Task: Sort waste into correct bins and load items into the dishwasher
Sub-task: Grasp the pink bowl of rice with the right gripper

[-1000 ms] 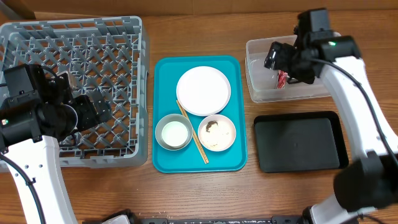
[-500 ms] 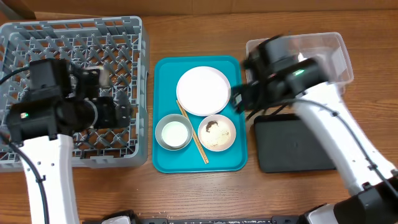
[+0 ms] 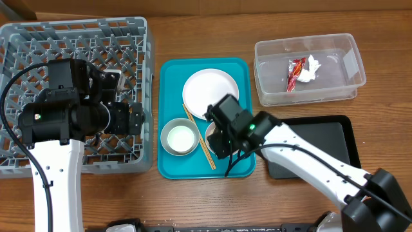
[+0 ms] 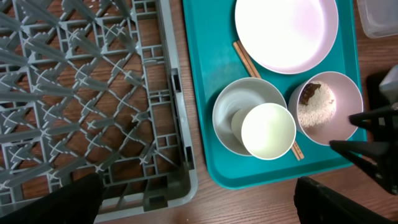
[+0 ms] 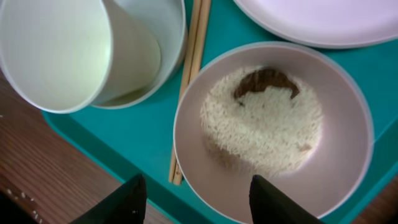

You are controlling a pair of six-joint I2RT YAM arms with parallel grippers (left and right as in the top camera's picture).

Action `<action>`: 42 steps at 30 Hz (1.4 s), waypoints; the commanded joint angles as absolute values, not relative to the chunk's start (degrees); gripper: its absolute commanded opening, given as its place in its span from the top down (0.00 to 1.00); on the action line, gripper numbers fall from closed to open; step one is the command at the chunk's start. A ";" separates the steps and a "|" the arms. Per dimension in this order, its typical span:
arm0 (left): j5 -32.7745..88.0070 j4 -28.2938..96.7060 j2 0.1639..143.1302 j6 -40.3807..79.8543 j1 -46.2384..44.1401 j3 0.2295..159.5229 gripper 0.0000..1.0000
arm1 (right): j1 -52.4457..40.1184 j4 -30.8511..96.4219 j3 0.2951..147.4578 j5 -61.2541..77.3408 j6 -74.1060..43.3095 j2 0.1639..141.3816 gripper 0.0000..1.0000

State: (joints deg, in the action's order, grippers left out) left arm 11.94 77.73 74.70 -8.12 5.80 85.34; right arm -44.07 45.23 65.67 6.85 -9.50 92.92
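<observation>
Brown wood-grain table point(image 3: 193, 32) fills every view, with no wall or floor showing. At its left end sits the square grey dish rack point(image 3: 77, 58); no dishes can be seen on its lattice. A teal tray point(image 3: 170, 84) lies in the middle of the table. On it a round white plate point(image 3: 209, 90) sits at the far end. Nearer are two small bowls, with wooden chopsticks point(image 5: 193, 62) lying between them. The left bowl point(image 4: 227, 115) has a white cup point(image 4: 267, 130) upright in it. The right bowl point(image 5: 348, 155) holds white rice point(image 5: 261, 143) and a brown scrap point(image 5: 266, 82).

At the table's far right a clear tub point(image 3: 270, 51) contains the red wrapper point(image 3: 295, 72) and white tissue point(image 3: 310, 69). A black tray point(image 3: 328, 129) lies just in front of it, partly under the right arm.

The left gripper point(image 4: 199, 183) hangs over the rack's right edge with its fingers spread wide and nothing between them. The right gripper point(image 5: 198, 183) is low over the rice bowl, jaws apart on either side of its near rim. Contact cannot be judged.
</observation>
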 commanded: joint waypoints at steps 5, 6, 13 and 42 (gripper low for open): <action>11.51 77.56 74.65 -8.54 5.61 86.39 0.00 | -47.75 35.48 58.17 6.04 -10.52 91.94 0.55; 11.51 77.56 74.63 -8.54 5.61 86.39 0.00 | -48.14 35.07 58.06 6.07 -10.52 92.20 0.55; 11.51 77.54 74.65 -8.54 5.61 86.39 0.00 | -50.81 32.27 58.06 6.02 -12.29 97.01 0.58; 11.57 77.54 74.65 -8.56 5.61 86.39 0.00 | -45.04 45.32 70.87 -3.33 -20.32 89.97 0.96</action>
State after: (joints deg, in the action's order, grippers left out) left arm 11.75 77.67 74.70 -8.10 5.80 85.34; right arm -48.36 44.01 66.98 -1.96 -17.21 94.98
